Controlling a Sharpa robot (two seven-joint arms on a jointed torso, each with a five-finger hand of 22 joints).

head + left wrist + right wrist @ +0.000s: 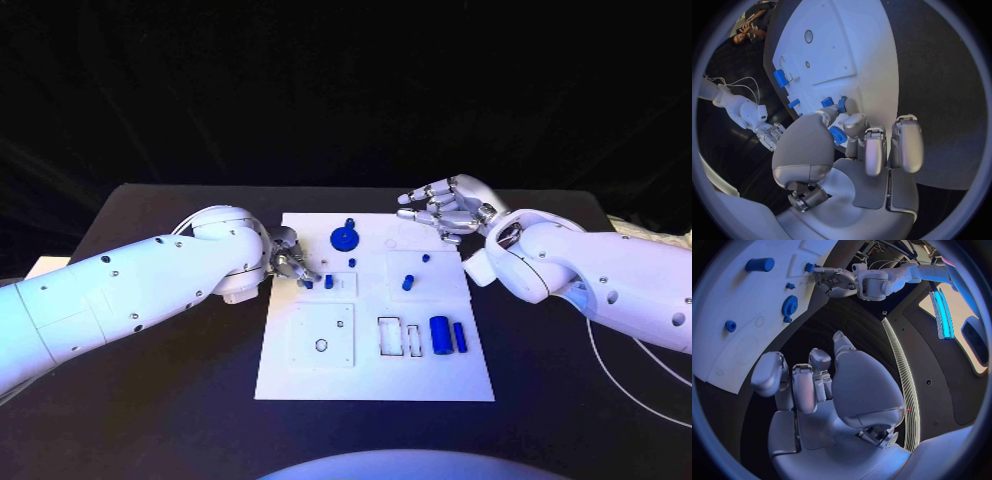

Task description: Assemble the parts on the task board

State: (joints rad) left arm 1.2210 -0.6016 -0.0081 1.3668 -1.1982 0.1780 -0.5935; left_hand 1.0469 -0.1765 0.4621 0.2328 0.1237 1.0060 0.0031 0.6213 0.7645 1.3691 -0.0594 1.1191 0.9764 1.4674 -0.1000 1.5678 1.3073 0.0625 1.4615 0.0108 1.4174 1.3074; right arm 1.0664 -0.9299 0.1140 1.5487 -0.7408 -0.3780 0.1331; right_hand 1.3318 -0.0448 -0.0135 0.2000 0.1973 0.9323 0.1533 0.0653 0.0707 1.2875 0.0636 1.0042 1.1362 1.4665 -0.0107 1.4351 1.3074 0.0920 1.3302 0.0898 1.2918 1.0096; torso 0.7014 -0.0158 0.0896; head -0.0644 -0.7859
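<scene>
Lying lengthwise along the task board (372, 375), blue cylinder (440, 334) points away.

Left hand (290, 262): silver fingers curled down at the board's left edge, pinching a small blue part (837, 135).
Right hand (449, 210): silver fingers loosely curled, holding nothing.

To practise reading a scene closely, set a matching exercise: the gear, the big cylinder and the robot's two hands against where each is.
1 blue gear
2 big blue cylinder
3 left hand
4 right hand

A far right corner of the task board, holding nothing
B near right, beside the rectangular slots
C board's left edge, pinching a small blue part
D far middle of the board

Pairs: 1-D, 2-B, 3-C, 4-A
</scene>
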